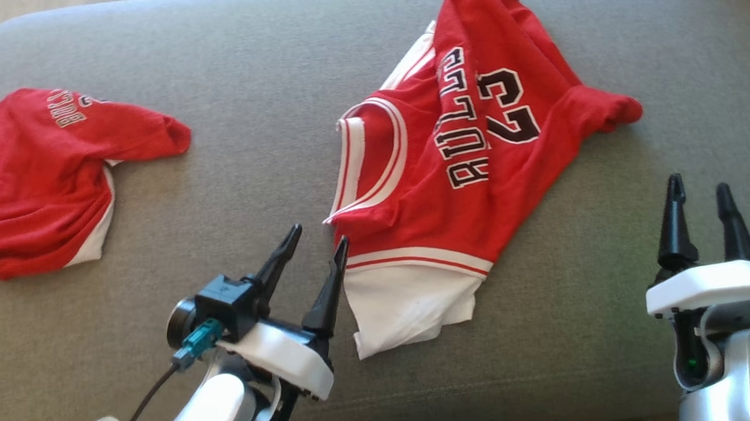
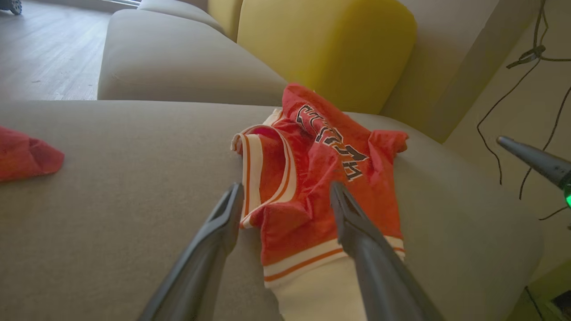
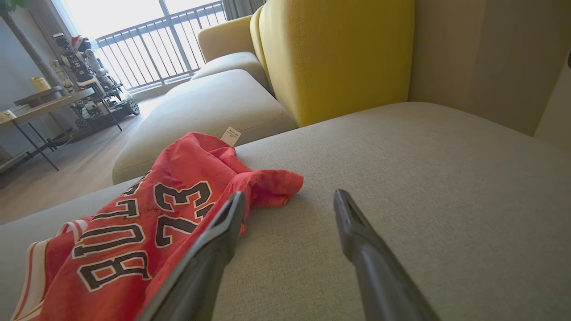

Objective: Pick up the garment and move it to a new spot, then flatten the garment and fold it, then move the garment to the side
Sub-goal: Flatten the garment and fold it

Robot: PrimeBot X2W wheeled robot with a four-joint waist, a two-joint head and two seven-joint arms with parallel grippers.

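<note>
Jersey (image 1: pixel 455 176): lay rumpled mid-frame on sofa (image 1: pixel 260 67). Left gripper (image 1: pixel 319 234), right gripper (image 1: pixel 698 185): jaws stood apart; left perhaps touched its edge.

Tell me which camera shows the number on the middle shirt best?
The head view: the number lies whole and clear on the shirt. The right wrist view shows it too, but slanted and from low down. The left wrist view shows wrinkled letters and no readable number.
</note>
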